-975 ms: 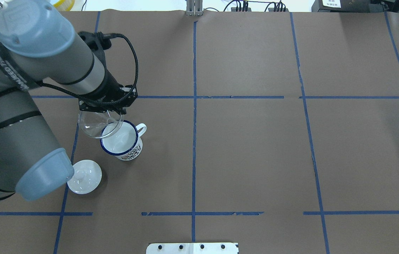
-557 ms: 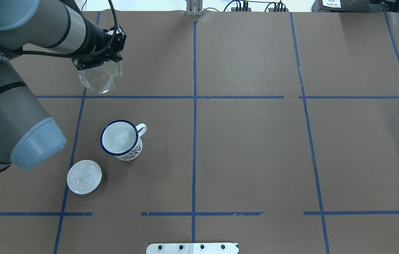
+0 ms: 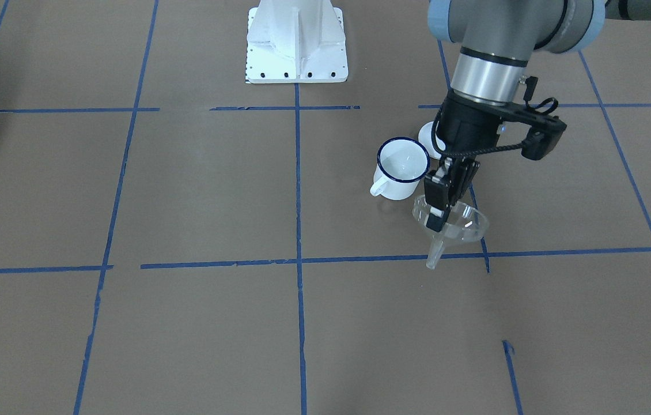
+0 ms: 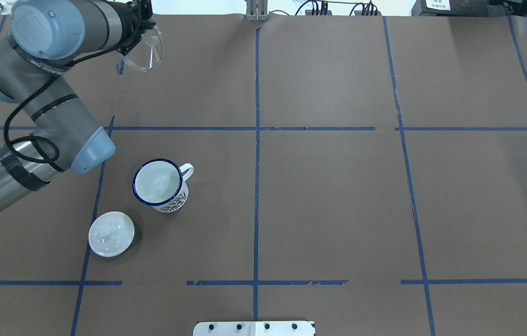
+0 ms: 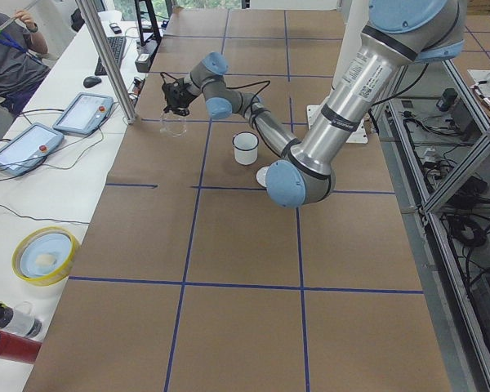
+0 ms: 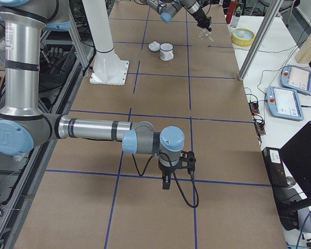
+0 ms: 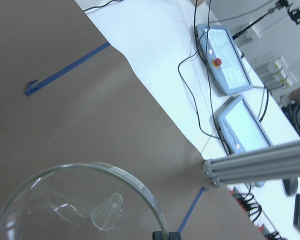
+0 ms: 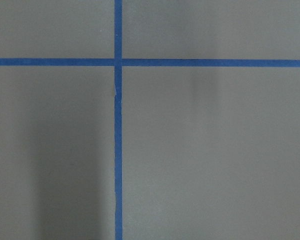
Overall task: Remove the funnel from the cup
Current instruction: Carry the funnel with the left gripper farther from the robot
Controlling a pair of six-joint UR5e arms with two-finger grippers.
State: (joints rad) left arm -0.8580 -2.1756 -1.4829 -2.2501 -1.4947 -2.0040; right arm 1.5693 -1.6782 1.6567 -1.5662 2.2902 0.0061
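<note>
My left gripper (image 3: 436,214) is shut on the rim of the clear funnel (image 3: 459,226) and holds it in the air, spout down, beyond the cup on the side away from my base. The funnel shows in the overhead view (image 4: 146,49) near the table's far edge, and from above in the left wrist view (image 7: 80,205). The white cup (image 4: 158,183) with a dark blue rim stands upright and empty, also in the front view (image 3: 401,167). My right gripper (image 6: 166,181) hangs low over the table far off; I cannot tell if it is open or shut.
A round white lid with a knob (image 4: 111,233) lies near the cup, on my side of it. Two tablets (image 7: 222,60) and cables lie beyond the table's far edge, by an aluminium post (image 5: 106,57). My white base plate (image 3: 296,46) sits at the near edge.
My left arm has carried the funnel from just over the cup's rim away to the far edge of the table. The cup and lid have not moved.
</note>
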